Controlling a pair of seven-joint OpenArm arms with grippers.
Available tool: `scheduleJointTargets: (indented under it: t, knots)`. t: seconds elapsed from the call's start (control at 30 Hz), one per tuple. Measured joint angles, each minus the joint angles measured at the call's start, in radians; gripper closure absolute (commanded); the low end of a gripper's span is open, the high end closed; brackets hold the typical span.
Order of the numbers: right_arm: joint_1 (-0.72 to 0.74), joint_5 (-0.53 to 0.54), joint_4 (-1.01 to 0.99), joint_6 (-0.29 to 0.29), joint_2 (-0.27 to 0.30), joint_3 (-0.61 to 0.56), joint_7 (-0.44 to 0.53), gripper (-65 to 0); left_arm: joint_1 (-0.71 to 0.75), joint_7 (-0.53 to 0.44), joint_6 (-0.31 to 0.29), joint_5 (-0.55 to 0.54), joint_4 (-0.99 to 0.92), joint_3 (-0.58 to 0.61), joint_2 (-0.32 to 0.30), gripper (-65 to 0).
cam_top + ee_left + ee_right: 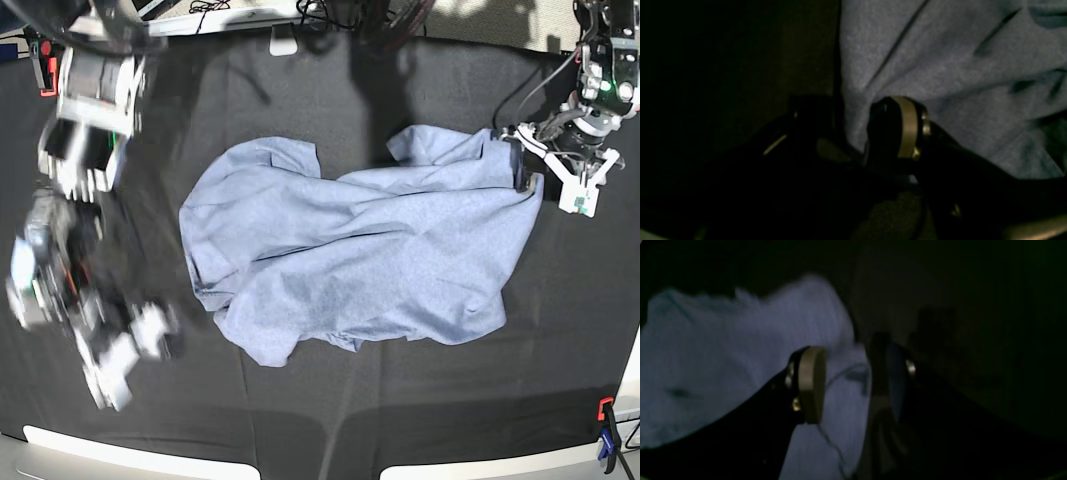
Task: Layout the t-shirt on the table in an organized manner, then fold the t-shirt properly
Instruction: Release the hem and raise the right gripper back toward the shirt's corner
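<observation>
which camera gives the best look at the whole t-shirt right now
The base view: it shows the entire t-shirt spread, rumpled, on the black table. The left wrist view shows only a creased patch at the left pincer; the right wrist view shows a dim, blurred portion around the right pincer.

Base looks straight down; both wrist views hug the t-shirt (350, 260).

claw (853, 128): black fingers | tan pads (908, 126) | brass screws | white bracket (578, 178)

Right arm (80, 300) motion-blurred in base view, t-shirt (957, 66) cropped in both wrist views
</observation>
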Motion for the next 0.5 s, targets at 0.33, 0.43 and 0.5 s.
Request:
scheduleJointTargets:
  t: [0.33,0.43,0.5]
  knots:
    - [-0.321,-0.034,0.145,-0.033,0.003,0.036,0.000,-28.6,0.000,-0.001,-0.001,-0.026,0.000,0.000,0.000,-29.6]
    - [-0.373,-0.032,0.147,-0.042,0.004,0.037,0.006,-28.6,0.000,-0.001,-0.002,-0.025,0.000,0.000,0.002,-29.6]
    - [-0.404,0.002,0.148,-0.044,0.003,0.036,0.006,-28.6,0.000,-0.001,-0.002,-0.026,0.000,0.000,0.003,-29.6]
